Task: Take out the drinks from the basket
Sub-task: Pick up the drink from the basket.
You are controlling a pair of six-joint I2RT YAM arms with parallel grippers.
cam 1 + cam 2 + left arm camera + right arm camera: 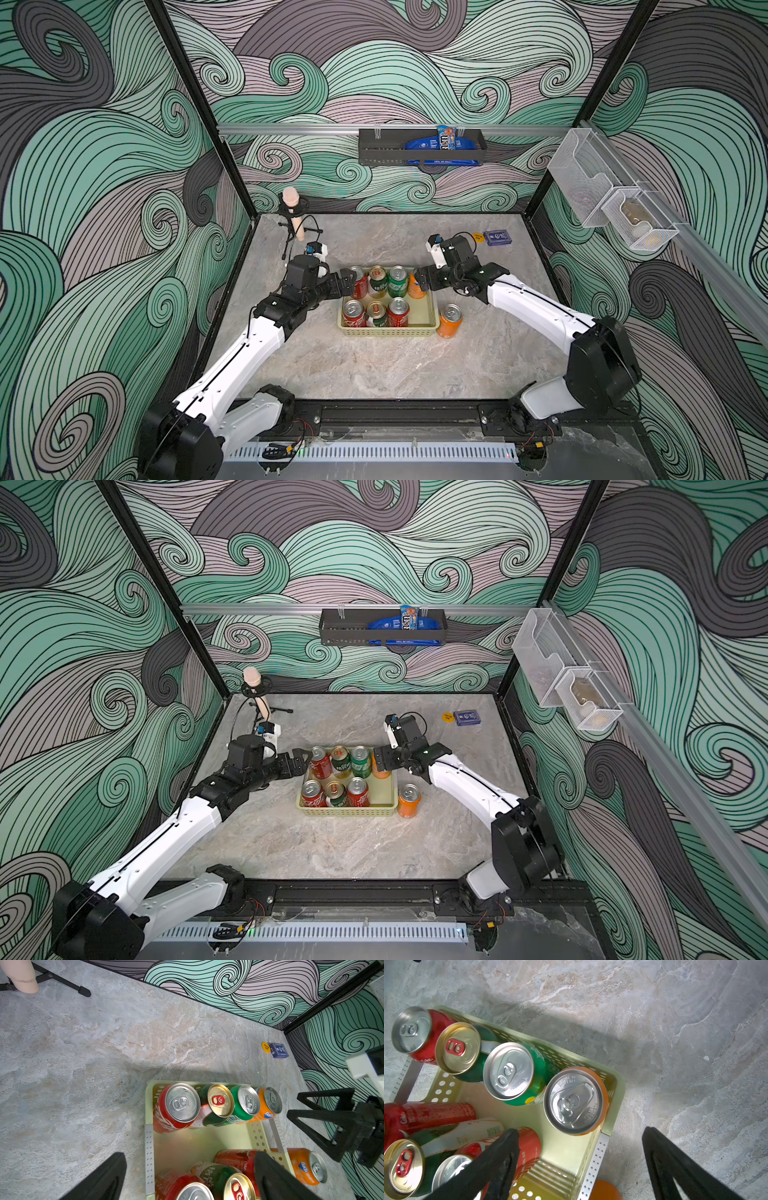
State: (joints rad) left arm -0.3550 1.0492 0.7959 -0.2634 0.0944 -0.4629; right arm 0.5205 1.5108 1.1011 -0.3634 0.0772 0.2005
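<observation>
The pale yellow-green basket (388, 331) (347, 811) stands mid-table with several drinks upright in it. Its back row holds a red can (358, 282), a dark green-and-white can (377, 282), a bright green can (397, 281) and an orange can (415, 286) (574, 1101). The front row is red, dark green-and-white, red. Another orange can (450, 322) (307, 1165) stands on the table right of the basket. My left gripper (348, 279) (191, 1154) is open over the basket's left side. My right gripper (419, 279) (581, 1129) is open above the basket's back right corner, by the orange can.
A blue card box (498, 238) and a yellow disc (478, 237) lie at the back right. A microphone on a tripod (293, 212) stands at the back left. A black wall rack (422, 147) and white mesh bins (611, 199) hang on the walls.
</observation>
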